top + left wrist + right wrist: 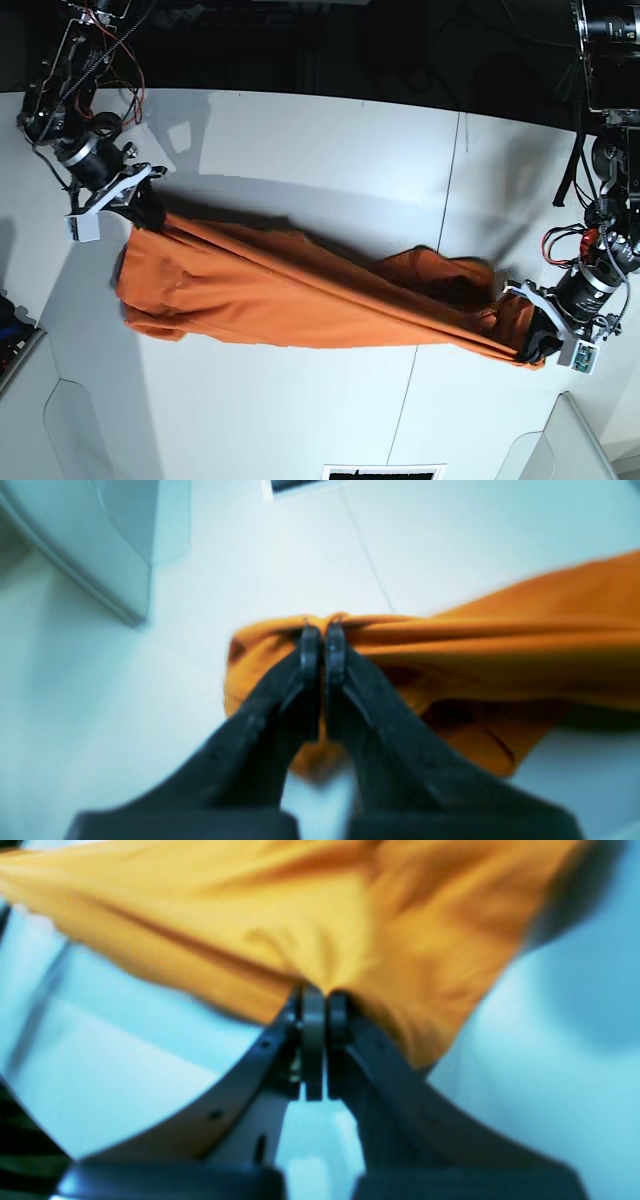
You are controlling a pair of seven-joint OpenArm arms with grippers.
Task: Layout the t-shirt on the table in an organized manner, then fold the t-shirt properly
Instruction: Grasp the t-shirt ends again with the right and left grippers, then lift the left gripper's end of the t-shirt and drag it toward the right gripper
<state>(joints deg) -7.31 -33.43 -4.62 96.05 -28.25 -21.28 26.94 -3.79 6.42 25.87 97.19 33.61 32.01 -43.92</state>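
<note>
Stretching t-shirt (300, 300) lengthwise between pincers

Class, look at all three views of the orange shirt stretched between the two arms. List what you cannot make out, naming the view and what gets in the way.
- Base view: the right gripper and left gripper fingertips are buried in the t-shirt.
- Right wrist view: blur smears the t-shirt; no label, collar or sleeve shows.
- Left wrist view: the frame's right edge cuts the shirt off.
- Base view: the cloth covers the table beneath it.
</note>
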